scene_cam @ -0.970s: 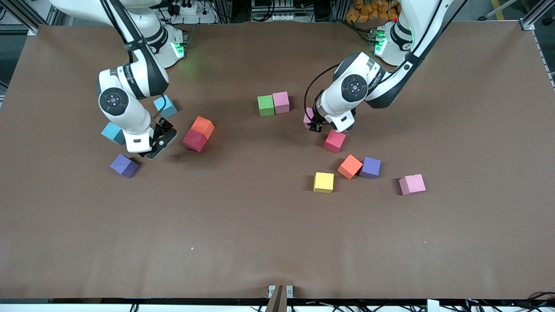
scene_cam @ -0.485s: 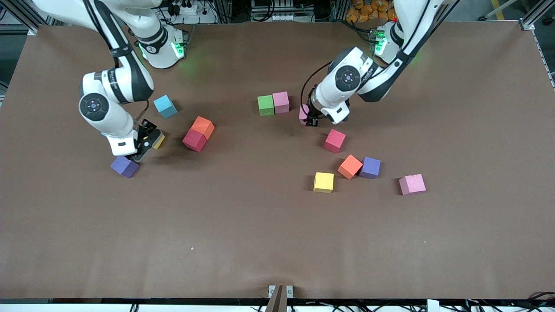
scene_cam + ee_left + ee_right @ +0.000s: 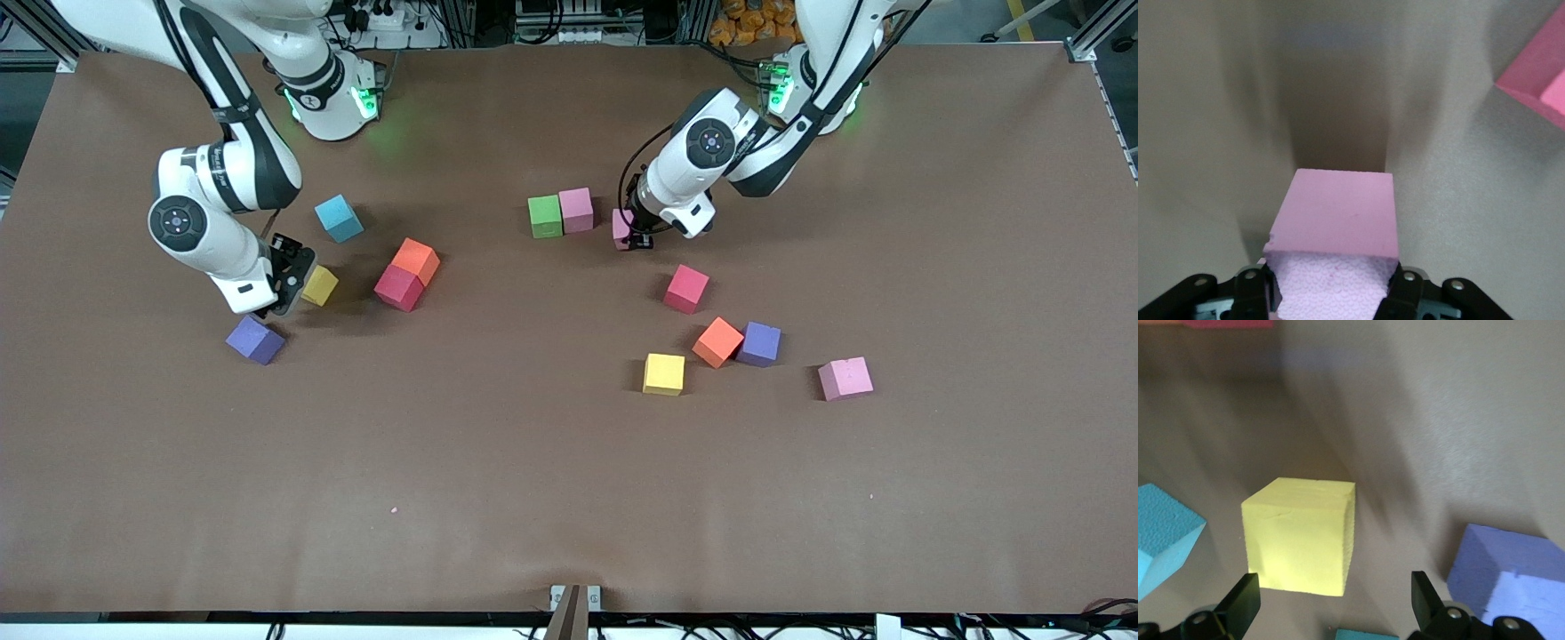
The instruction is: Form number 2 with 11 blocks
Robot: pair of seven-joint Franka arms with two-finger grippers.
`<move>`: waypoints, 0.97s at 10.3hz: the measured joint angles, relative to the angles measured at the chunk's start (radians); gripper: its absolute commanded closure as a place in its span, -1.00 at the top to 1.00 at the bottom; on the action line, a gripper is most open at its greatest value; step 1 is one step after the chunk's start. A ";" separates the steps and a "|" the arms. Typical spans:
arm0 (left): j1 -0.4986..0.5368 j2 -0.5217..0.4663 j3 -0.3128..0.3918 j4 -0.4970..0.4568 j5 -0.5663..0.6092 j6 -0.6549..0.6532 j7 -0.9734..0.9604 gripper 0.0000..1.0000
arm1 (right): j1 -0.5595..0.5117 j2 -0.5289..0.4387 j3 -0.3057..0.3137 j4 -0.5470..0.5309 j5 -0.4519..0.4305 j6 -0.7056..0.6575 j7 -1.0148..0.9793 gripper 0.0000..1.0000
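the left gripper grips a pink cube – the right gripper hangs open, a yellow cube at its 3 o'clock in the front view.

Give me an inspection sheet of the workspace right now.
Surface: brown table, flat.
Job's things: green cube touching pink cube; other cubes scattered, no digit yet.
Clutter: blue cube; a second blue one in the right wrist view.
Grippers: left gripper shut on pink block beside the pair; right gripper open by yellow cube.
Cables: black cable looping at the left wrist.
Surroundings: frame, cords along the base edge.
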 measured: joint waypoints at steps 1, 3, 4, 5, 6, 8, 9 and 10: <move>-0.015 0.000 0.000 -0.014 0.000 0.031 -0.018 -1.00 | 0.000 0.000 0.002 -0.016 0.000 0.011 -0.004 1.00; -0.042 0.000 0.000 -0.032 0.000 0.072 -0.040 -1.00 | 0.000 0.001 0.008 -0.052 0.000 0.071 -0.005 1.00; -0.052 0.000 0.000 -0.040 0.000 0.105 -0.047 -1.00 | 0.000 0.003 0.010 -0.071 0.000 0.103 -0.005 1.00; -0.065 0.000 0.000 -0.053 0.000 0.141 -0.065 -1.00 | 0.000 0.004 0.012 -0.081 0.000 0.117 -0.006 1.00; -0.075 0.000 0.000 -0.061 0.000 0.161 -0.081 -1.00 | 0.000 0.004 0.014 -0.082 0.000 0.121 -0.006 1.00; -0.080 0.000 0.000 -0.064 0.000 0.171 -0.092 -1.00 | 0.000 0.006 0.014 -0.083 0.000 0.132 -0.007 1.00; -0.083 0.000 0.000 -0.065 0.000 0.171 -0.093 -1.00 | 0.000 0.010 0.014 -0.086 0.000 0.144 -0.007 1.00; -0.091 0.000 0.000 -0.066 0.000 0.172 -0.094 -1.00 | 0.000 0.017 0.015 -0.089 0.000 0.161 -0.007 1.00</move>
